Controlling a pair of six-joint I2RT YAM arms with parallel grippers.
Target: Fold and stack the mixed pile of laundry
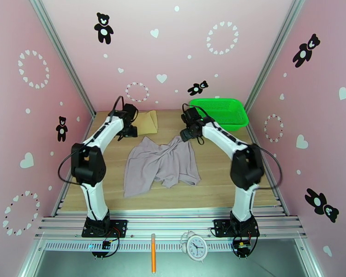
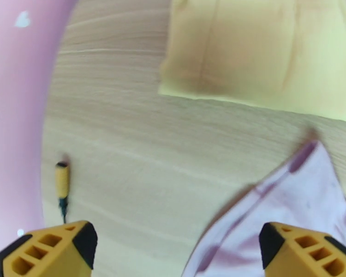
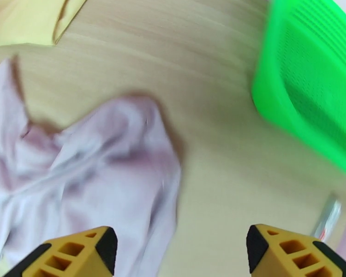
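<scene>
Here, a crumpled pale grey-lilac cloth garment (image 1: pixel 161 165) is seen on the wooden table (image 1: pixel 214 185), a folded tan-beige cloth (image 1: pixel 147 122) behind it. Both are judged limp (corners are best pinched). Left fingers (image 2: pixel 57 250) and right fingers (image 3: pixel 80 250) are spread, empty.

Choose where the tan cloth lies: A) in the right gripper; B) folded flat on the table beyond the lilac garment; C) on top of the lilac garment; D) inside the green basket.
B: the tan cloth lies folded on the table, apart from the lilac garment.
</scene>
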